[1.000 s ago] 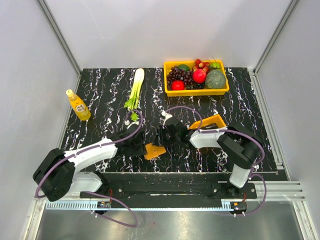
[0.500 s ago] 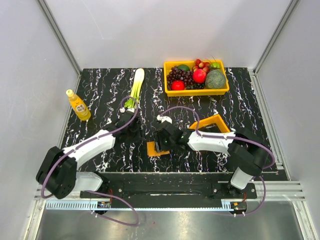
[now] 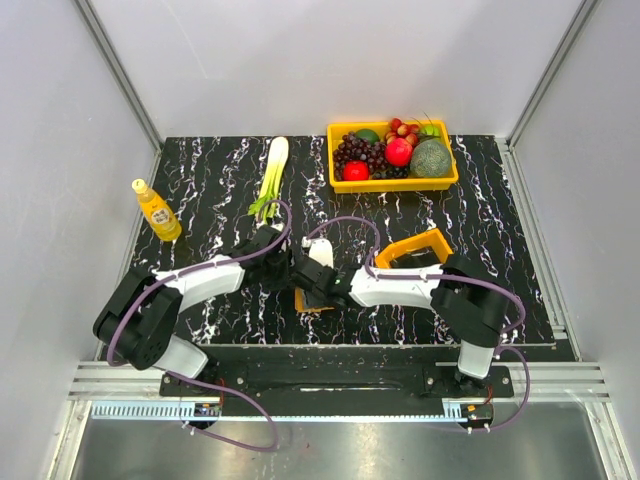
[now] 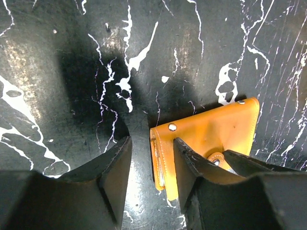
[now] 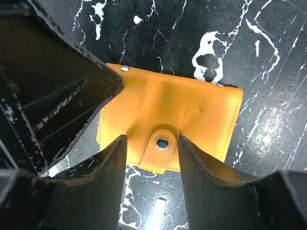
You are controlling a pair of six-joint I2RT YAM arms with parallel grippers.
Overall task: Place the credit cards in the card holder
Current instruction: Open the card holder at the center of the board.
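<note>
The orange card holder (image 4: 213, 132) lies folded shut on the black marble table, its snap tab (image 5: 162, 143) fastened. My left gripper (image 4: 151, 160) is open and straddles the holder's left edge, one finger (image 4: 189, 165) over its cover and the other on the table side. My right gripper (image 5: 152, 148) is open, low over the holder, with the snap tab between its fingers. In the top view both grippers, left (image 3: 285, 268) and right (image 3: 318, 282), meet over the holder (image 3: 303, 300) and hide most of it. No loose credit card is in view.
A small orange raised-wall tray (image 3: 432, 240) sits right of the grippers, by the right arm. A yellow fruit basket (image 3: 445, 183) stands at the back right. A green-white leek (image 3: 270, 178) and a yellow bottle (image 3: 157, 210) are at the back left.
My left gripper swung away, then came right to the holder's edge. My right gripper stayed over it and turned. The holder went from partly raised to lying flat.
</note>
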